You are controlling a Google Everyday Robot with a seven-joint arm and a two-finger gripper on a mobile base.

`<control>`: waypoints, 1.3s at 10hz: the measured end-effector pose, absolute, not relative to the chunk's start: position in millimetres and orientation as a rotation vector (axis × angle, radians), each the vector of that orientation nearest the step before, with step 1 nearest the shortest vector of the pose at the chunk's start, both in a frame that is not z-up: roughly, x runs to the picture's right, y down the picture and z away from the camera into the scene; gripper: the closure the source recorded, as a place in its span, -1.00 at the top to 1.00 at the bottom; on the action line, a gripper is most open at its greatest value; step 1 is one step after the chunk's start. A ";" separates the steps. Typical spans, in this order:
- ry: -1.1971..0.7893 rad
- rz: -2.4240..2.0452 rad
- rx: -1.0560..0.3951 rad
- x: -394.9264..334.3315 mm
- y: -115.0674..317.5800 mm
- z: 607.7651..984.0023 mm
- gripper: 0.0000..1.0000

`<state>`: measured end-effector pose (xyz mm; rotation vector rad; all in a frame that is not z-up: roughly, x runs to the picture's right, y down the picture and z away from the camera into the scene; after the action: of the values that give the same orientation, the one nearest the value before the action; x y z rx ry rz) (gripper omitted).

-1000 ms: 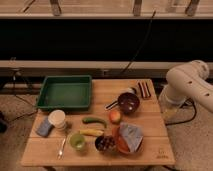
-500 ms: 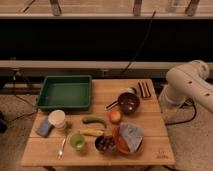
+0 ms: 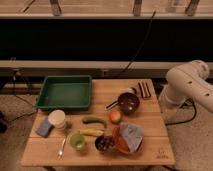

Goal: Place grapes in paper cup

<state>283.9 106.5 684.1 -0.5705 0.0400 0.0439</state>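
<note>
Between grapes and paper cup stands green cup; end effector unseen, grip untellable.

Of the robot, only part of the arm shows, at the right edge of the camera view. Its shell is smooth and off-white, made of thick, rounded segments. A bulbous joint cap sits at the top, a shorter drum-shaped link lies lower left, and a broad link runs off the right edge. Thin darker seams separate the segments, and their undersides are shaded greyish. The gripper can't be made out.
</note>
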 end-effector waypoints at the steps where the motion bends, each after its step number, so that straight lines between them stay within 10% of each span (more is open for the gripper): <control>1: 0.039 0.044 -0.572 283.8 107.2 684.7 0.30; 13: -0.115 -0.240 -0.567 107.0 200.2 677.4 0.30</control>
<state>107.0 200.2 677.4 -0.5671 -0.1148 -0.2399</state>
